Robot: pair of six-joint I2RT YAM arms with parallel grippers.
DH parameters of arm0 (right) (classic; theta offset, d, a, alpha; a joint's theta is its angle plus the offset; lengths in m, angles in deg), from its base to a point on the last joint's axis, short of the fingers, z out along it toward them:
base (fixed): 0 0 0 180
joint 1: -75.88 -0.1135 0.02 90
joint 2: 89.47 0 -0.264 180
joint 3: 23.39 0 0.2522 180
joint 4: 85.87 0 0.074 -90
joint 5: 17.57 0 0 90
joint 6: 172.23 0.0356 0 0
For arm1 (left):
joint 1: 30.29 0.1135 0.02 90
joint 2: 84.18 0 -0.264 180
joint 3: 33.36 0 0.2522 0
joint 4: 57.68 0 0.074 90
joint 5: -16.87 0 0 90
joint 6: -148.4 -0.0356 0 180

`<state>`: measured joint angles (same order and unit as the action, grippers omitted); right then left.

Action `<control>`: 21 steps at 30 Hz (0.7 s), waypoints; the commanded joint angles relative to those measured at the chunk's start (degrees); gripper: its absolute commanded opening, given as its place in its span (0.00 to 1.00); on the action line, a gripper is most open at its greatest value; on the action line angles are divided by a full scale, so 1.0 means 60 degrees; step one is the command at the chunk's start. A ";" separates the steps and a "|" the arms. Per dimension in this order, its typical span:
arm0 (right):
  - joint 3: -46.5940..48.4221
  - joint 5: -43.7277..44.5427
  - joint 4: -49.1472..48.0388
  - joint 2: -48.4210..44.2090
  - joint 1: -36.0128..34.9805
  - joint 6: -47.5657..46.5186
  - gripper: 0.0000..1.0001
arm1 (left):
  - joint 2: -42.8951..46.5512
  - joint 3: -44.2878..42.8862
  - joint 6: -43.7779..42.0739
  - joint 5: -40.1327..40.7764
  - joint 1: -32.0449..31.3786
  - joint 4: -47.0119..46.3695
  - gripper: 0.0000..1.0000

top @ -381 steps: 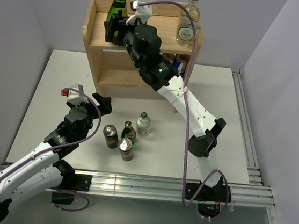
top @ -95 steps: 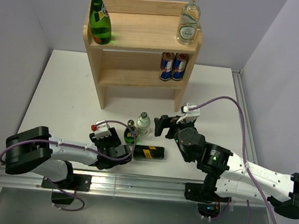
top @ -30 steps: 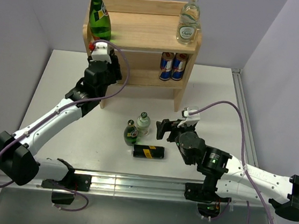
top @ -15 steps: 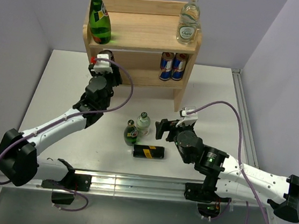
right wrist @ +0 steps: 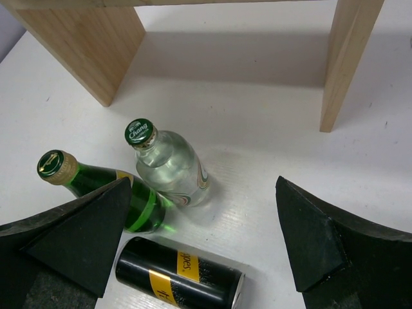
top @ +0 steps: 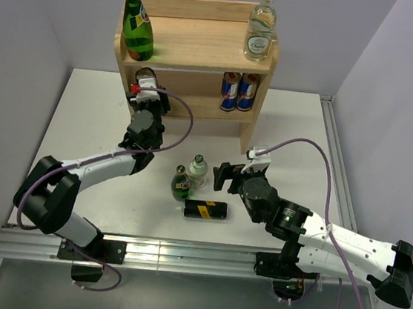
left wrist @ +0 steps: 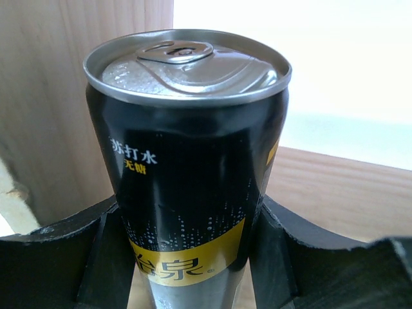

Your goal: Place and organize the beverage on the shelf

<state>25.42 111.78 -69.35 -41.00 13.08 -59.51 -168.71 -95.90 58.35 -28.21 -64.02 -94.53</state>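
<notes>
Shelf (top: 196,45) stands at the table's (top: 84,111) far edge. We see the left gripper (left wrist: 193,257) clamped on a black can (left wrist: 187,161) at its lower tier, and the right gripper (right wrist: 203,225) gaping above a green bottle (right wrist: 109,187) and a clear bottle (right wrist: 170,167).

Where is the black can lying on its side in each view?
Top external: black can on the table, just nearer than the two small bottles.
Left wrist: not in it; the held can is another.
Right wrist: bottom edge, left of centre.
Shared landmark: the shelf.
</notes>
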 commanded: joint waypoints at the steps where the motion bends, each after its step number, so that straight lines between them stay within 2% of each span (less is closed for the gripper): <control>1: -0.0158 -0.0099 -0.0432 0.0066 0.0140 0.0051 1.00 | -0.0266 -0.0556 -0.0694 0.0452 0.0071 -0.1541 0.00; 5: -0.0172 -0.0201 -0.0432 0.0096 0.0214 0.0037 1.00 | -0.0646 -0.0966 -0.0548 0.0174 0.0246 -0.0956 0.00; 9: -0.0187 -0.0260 -0.0432 0.0111 0.0243 0.0051 1.00 | -0.1013 -0.1567 -0.0081 0.0217 0.0509 0.0460 0.00; 15: -0.0201 -0.0275 -0.0432 0.0052 0.0272 0.0051 1.00 | -0.1117 -0.1642 0.0477 0.0071 0.0672 0.0774 0.17; 18: -0.0187 -0.0289 -0.0432 -0.0006 0.0287 0.0037 1.00 | -0.1073 -0.1583 0.0580 -0.0002 0.0686 0.0964 0.35; 19: -0.0172 -0.0289 -0.0432 -0.0007 0.0287 0.0037 1.00 | -0.1015 -0.1539 0.0609 -0.0046 0.0686 0.1051 0.53; 21: -0.0187 -0.0319 -0.0432 -0.0021 0.0287 0.0051 1.00 | -0.0941 -0.1466 0.0726 -0.0061 0.0686 0.1140 0.64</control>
<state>24.53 109.94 -69.61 -40.24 14.39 -59.48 -175.29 -103.41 57.52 -27.53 -61.31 -91.67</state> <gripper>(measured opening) 0.998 0.640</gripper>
